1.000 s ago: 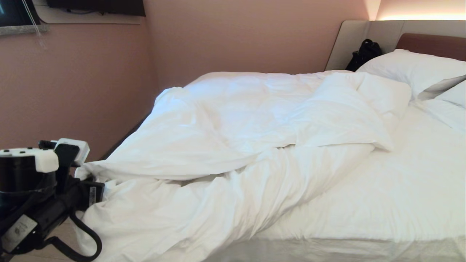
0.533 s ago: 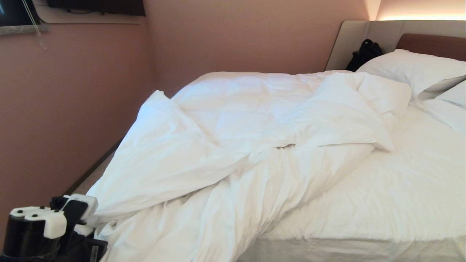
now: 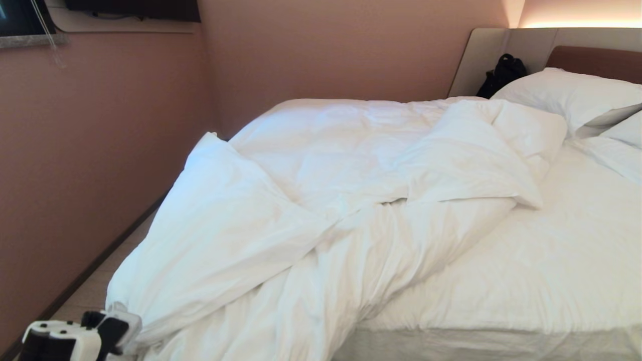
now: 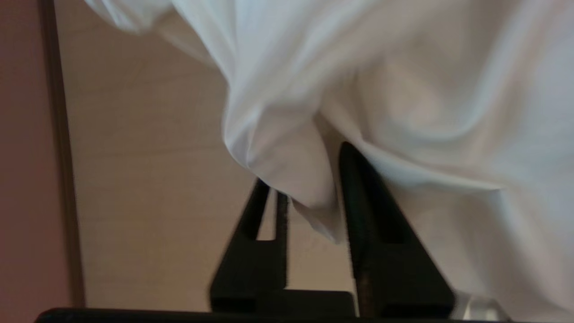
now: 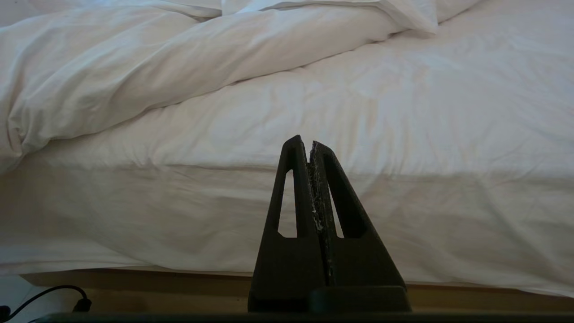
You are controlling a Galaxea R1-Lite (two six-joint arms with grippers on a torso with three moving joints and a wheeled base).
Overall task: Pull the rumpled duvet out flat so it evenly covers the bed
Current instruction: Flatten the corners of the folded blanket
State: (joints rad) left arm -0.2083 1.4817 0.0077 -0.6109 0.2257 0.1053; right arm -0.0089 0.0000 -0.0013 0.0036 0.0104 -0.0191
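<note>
The large, puffy white quilted duvet (image 3: 311, 200) is lying bunched along the left half of the wide low bed (image 3: 526, 281), leaving the white-sheeted mattress bare along the right side up to the white rectangular pillows (image 3: 567, 98) at the headboard end.

Change since one second ago: the left gripper (image 3: 108, 333) is dropping toward the foot-left corner of the bed, and the duvet's near-left corner is being drawn down and outward with it. The fold on the left edge is now spreading into a broad, flatter panel hanging past the mattress edge.

In the left wrist view, the left gripper (image 4: 309, 179) is parting its jaws; a tuck of the duvet (image 4: 403, 89) is still sitting between them, with the wooden floor (image 4: 148, 179) behind. Whether the cloth is being gripped or is slipping free cannot be told. Judgement: the pull on this corner is ending, and the right half of the bed is still awaiting coverage.

The right gripper (image 5: 310, 148) is clenched, holding nothing, and is parked facing the foot edge of the mattress.

No brand, label or legible writing is showing in any view.
</note>
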